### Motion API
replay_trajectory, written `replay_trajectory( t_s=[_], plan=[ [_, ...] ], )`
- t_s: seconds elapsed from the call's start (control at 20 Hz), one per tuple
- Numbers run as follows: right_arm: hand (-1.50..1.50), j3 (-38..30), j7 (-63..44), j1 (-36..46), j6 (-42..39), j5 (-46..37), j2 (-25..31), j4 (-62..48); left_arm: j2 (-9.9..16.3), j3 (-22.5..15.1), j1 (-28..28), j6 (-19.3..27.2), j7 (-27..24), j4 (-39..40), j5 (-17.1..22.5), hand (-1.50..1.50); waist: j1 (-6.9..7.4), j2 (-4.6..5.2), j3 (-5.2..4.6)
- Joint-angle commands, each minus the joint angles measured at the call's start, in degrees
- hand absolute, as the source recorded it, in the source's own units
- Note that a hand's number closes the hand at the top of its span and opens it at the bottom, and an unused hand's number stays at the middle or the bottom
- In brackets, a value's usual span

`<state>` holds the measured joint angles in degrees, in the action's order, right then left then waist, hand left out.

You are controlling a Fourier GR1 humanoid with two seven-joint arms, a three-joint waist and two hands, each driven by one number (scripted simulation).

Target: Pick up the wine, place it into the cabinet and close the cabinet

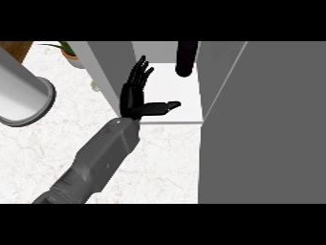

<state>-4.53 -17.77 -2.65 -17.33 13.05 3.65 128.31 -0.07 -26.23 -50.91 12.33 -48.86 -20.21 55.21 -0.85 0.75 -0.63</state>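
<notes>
- Wine (186, 57) stands upright at the back of the cabinet (167, 95), upper centre of the frame — placing looks done, so closing is the step in hand.
- Left hand (138, 93) sits at the cabinet mouth, fingers straight and spread, thumb out to the right, holding nothing, well clear of the bottle.
- Right hand shows nowhere in frame.
- The big grey panel filling the right half looks like the open door (271, 124) — that is what has to swing shut.
- To do it well: draw the hand back out past the shelf edge first, no brushing the bottle.
- Then push the door flat-handed near its free edge — steady sweep, no slam, so the bottle stays standing.
- Keep the forearm off the left wall (107, 67) on the way out.
</notes>
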Motion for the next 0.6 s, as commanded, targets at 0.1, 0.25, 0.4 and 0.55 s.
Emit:
replay_trajectory(
  t_s=[0.1, 0.25, 0.4, 0.55],
  plan=[
    [-1.5, 1.3, -3.0, -0.6, 1.5, -0.4, -0.5, 2.9, 3.8, -2.6, 7.6, 4.1, -0.5, -10.7, -3.2, -1.5, 2.5, -1.58, 0.66],
    [-1.5, 2.1, -1.9, -2.5, 1.0, -1.2, -1.2, 3.6, 5.6, -5.1, 13.6, 5.2, 2.9, -21.5, -4.5, -1.5, 2.82, -1.66, 0.68],
    [-1.5, 1.1, -3.9, -3.4, 1.4, -0.2, -0.2, 6.6, 6.9, -10.4, 19.6, 6.8, 7.4, -32.4, -6.8, -1.5, 3.01, -1.91, 0.7],
    [-1.5, 1.7, -2.0, -2.6, 1.7, -2.1, -1.2, 3.9, 13.2, -12.1, 22.6, 9.1, 14.0, -46.4, -7.3, -1.5, 3.34, -1.76, 0.72]
  ],
)
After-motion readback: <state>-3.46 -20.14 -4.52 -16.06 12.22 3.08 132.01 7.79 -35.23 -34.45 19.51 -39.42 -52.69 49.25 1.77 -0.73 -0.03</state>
